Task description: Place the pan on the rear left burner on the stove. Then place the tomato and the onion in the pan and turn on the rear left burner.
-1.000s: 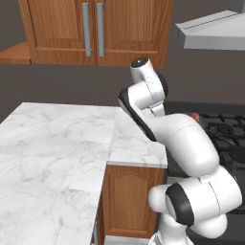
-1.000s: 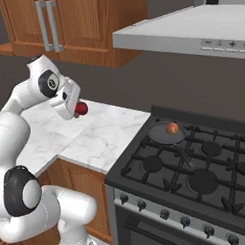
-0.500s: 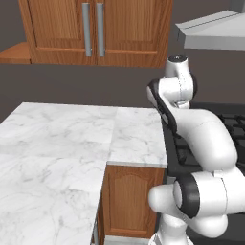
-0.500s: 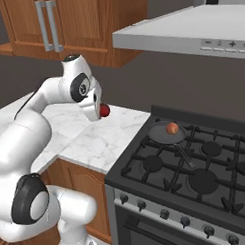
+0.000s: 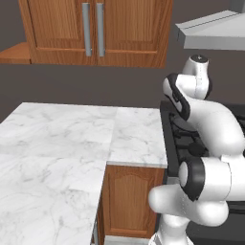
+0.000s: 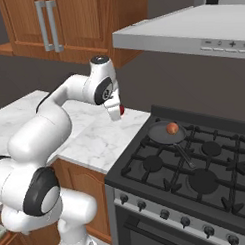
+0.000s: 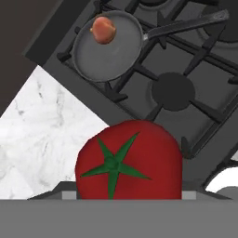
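One glossy dark red tomato (image 7: 128,160) with a green star-shaped stem sits pinched between my jaws, which are spread about as wide as the fruit. In the right base view my gripper (image 6: 117,111) hangs in the air over the edge of the white marble counter (image 6: 90,140), just beside the wide black gas stove (image 6: 196,172), with the red of the tomato showing at its tip. On the stove, the small shallow dark grey pan (image 7: 109,46) rests on the rear left burner (image 6: 162,134), its short dark handle (image 7: 186,27) pointing toward the front of the range. One orange-brown onion (image 7: 103,29) lies inside the pan, near its rim. Tomato is well apart from the pan, not over it. Silver front panel with dark knobs (image 6: 184,221) faces the camera below the grates.
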